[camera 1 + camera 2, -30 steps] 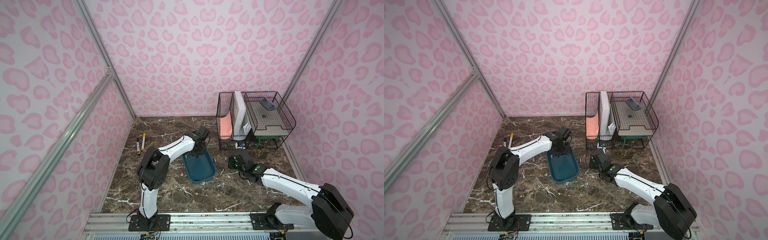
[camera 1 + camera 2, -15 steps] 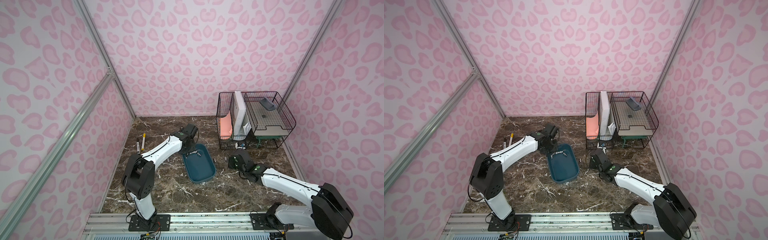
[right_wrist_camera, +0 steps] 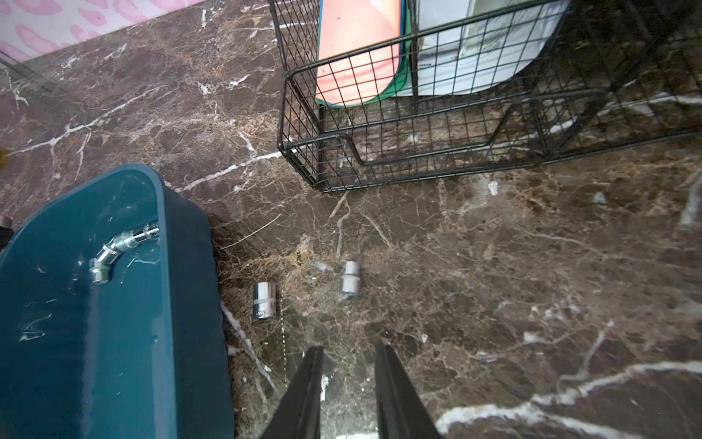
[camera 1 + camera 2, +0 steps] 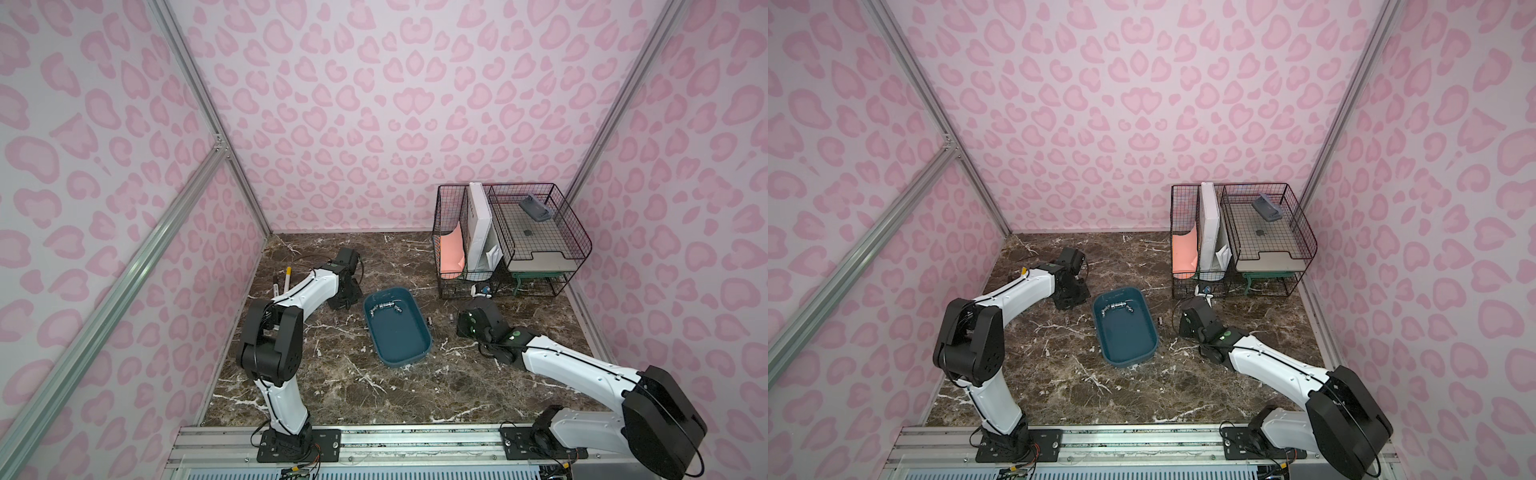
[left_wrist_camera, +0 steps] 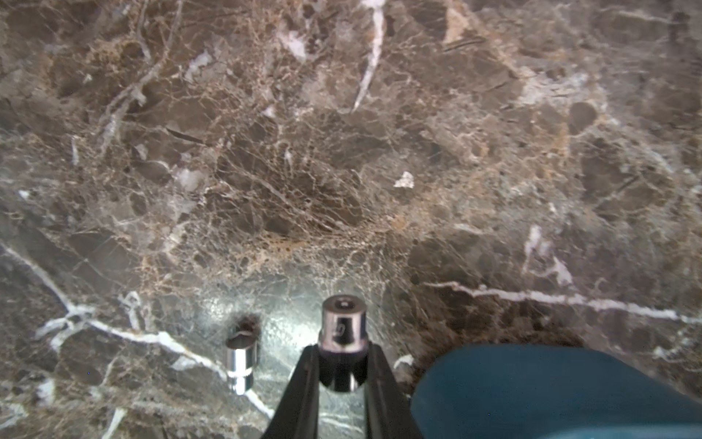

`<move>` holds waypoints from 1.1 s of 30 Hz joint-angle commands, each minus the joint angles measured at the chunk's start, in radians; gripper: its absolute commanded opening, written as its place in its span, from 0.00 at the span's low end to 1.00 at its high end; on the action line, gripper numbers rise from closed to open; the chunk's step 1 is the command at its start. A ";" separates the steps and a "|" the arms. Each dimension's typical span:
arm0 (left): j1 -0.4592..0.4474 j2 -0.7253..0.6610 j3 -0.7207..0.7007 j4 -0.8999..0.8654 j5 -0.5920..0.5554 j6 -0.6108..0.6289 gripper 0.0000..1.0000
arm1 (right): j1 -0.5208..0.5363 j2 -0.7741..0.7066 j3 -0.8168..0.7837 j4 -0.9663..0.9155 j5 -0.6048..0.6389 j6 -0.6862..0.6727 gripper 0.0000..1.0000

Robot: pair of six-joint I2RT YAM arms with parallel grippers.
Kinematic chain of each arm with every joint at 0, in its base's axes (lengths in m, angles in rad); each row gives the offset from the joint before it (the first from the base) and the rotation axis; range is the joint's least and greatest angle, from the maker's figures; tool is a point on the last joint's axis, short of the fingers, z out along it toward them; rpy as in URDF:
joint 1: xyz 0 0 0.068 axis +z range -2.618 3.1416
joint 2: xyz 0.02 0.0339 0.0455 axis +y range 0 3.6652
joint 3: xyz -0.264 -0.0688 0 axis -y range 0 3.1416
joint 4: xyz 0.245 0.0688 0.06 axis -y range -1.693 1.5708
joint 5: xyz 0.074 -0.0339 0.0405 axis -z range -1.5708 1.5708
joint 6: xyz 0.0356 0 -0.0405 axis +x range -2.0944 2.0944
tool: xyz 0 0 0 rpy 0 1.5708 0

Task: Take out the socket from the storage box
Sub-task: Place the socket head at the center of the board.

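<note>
Left wrist view: my left gripper (image 5: 340, 365) is clamped on a chrome socket (image 5: 343, 330), jaws pressing its flanks and its square-drive end facing the camera. It is held low over the marble table (image 5: 342, 152), just outside the rim of the storage box (image 5: 532, 387). A second socket (image 5: 240, 363) stands upright on the table close beside it, apart from the jaws, so I judge this patch to be the drop-off spot and the step in hand to be setting the held socket down. In a top view the storage box (image 4: 399, 336) lies between the two arms, which lets either arm reach it. Right wrist view: my right gripper (image 3: 348, 346) hangs near the table with its jaws slightly parted and nothing between them. Two more sockets (image 3: 264, 300) lie on their sides on the marble just beside the box wall on that side. A jointed chrome piece (image 3: 123, 243) lies inside the box at its far end, so I judge the emptying unfinished. The grip sits low on the held socket, so a straight descent before release should keep it from toppling.
</note>
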 commanded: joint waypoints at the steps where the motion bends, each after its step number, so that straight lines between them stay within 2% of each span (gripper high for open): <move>1: 0.019 0.023 -0.001 0.026 0.032 0.033 0.13 | -0.004 0.006 0.002 0.035 -0.010 0.008 0.28; 16: 0.034 0.077 -0.013 0.051 0.053 0.041 0.15 | -0.010 0.018 0.007 0.030 -0.016 0.010 0.28; 33: 0.033 0.091 -0.021 0.054 0.052 0.042 0.22 | -0.011 0.020 0.008 0.031 -0.016 0.009 0.28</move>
